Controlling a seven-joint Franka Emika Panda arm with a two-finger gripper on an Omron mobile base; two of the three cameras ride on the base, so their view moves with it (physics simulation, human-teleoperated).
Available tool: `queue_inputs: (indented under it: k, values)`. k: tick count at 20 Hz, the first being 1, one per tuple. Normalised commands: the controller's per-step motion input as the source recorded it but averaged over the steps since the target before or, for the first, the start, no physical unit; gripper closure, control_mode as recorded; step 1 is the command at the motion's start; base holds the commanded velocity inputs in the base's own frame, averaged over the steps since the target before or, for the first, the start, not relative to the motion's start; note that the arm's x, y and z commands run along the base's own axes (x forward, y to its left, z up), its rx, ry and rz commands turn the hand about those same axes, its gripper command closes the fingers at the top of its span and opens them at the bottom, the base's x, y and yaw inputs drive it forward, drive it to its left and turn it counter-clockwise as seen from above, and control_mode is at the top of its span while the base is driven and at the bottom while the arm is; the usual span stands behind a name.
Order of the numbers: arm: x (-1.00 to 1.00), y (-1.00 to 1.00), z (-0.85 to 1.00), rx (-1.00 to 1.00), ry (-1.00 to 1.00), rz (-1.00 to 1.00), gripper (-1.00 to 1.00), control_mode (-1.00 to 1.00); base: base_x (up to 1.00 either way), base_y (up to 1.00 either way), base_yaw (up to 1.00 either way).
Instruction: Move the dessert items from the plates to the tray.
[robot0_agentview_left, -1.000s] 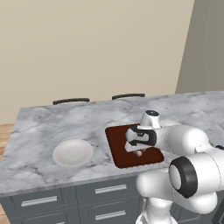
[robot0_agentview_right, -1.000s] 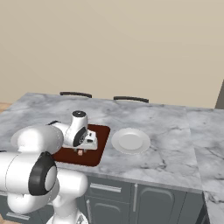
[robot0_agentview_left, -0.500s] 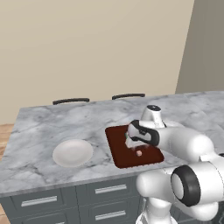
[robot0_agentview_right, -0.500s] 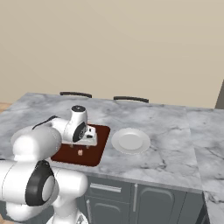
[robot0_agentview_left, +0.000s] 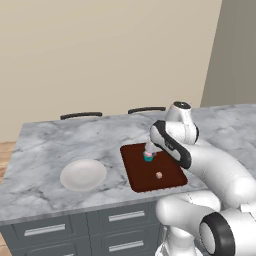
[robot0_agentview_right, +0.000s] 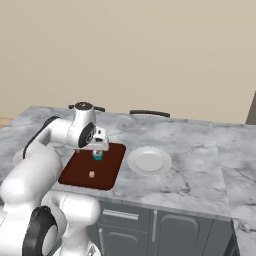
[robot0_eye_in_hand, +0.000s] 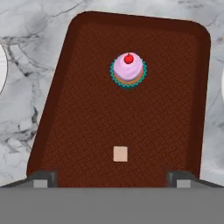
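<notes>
On the marble table (robot0_agentview_left: 45, 145), a pale round plate (robot0_agentview_left: 83, 174) lies left of the tray (robot0_agentview_left: 135, 170). The tray (robot0_eye_in_hand: 78, 109) carries both sweets: the cupcake (robot0_agentview_left: 148, 157), upright with a red cherry on top, and the small tan morsel (robot0_agentview_left: 159, 175) nearer the front edge, the two apart. The hand (robot0_agentview_left: 149, 148) hangs well above the tan morsel, jaws spread wide and holding nothing. The second plate (robot0_agentview_right: 149, 161) lies right of the tray (robot0_agentview_right: 110, 175).

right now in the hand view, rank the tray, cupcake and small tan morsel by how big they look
1. tray, by far the largest
2. cupcake
3. tan morsel, smallest, though it lies nearer the camera
</notes>
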Motion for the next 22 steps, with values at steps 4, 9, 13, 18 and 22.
queue_inputs:
  k: [4, 9, 13, 18, 22]
  values:
    - [-0.17, 0.0, 0.78, 0.0, -0.07, 0.0, -1.0, -1.0, 0.0, 0.0, 0.0]
    - [-0.37, 0.0, 0.56, 0.0, -0.09, 0.0, -1.0, -1.0, 0.0, 0.0, 0.0]
    - [-0.33, 0.0, 0.37, 0.0, -0.06, 0.0, -1.0, -1.0, 0.0, 0.0, 0.0]
    - [-0.26, 0.0, 0.38, -0.01, -0.11, 0.0, -1.0, -1.0, 0.0, 0.0, 0.0]
    - [-0.35, 0.0, 0.21, 0.0, -0.18, 0.0, -1.0, -1.0, 0.0, 0.0, 0.0]
